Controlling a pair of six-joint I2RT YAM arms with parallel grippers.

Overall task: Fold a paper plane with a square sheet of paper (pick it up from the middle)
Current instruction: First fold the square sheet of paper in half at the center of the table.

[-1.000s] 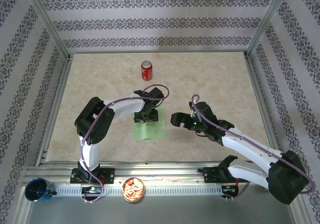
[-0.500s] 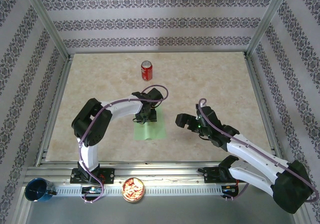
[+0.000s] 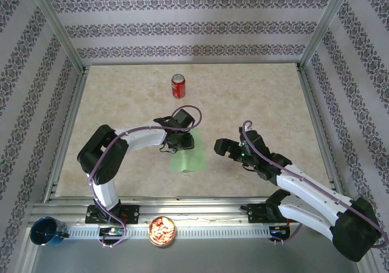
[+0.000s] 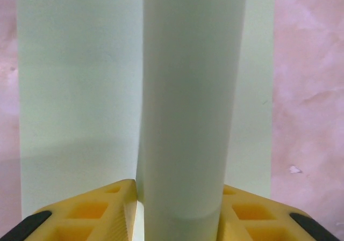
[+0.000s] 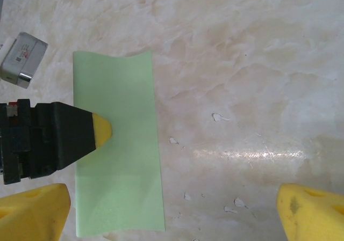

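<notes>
Far left of the left claw, down by the front rail: a blue cup. Closer in, nearer the arm bases than the claw and a touch left of it: a round bowl of pinkish bits. Beyond the claw, well apart from it on the table: a red can, standing upright.

Left claw next: points down onto the far part of the sheet of paper, which lies under and just right of it, near the middle of the table. From the left wrist, this claw: pinches a rounded ridge of the light-green sheet up between its two yellow fingers. Touches the ridge on both sides, so clamped on the paper rather than standing wide apart. Rest of the sheet flat on the table to either side of the ridge.

Right of the sheet, near its edge but apart from it: the right claw, tips toward the paper. From the right wrist: fingers spread wide, paper and bare table in view between them. Sheet seen in the left part of that gap, near the left finger, with a yellow tip of the left claw resting on it.
</notes>
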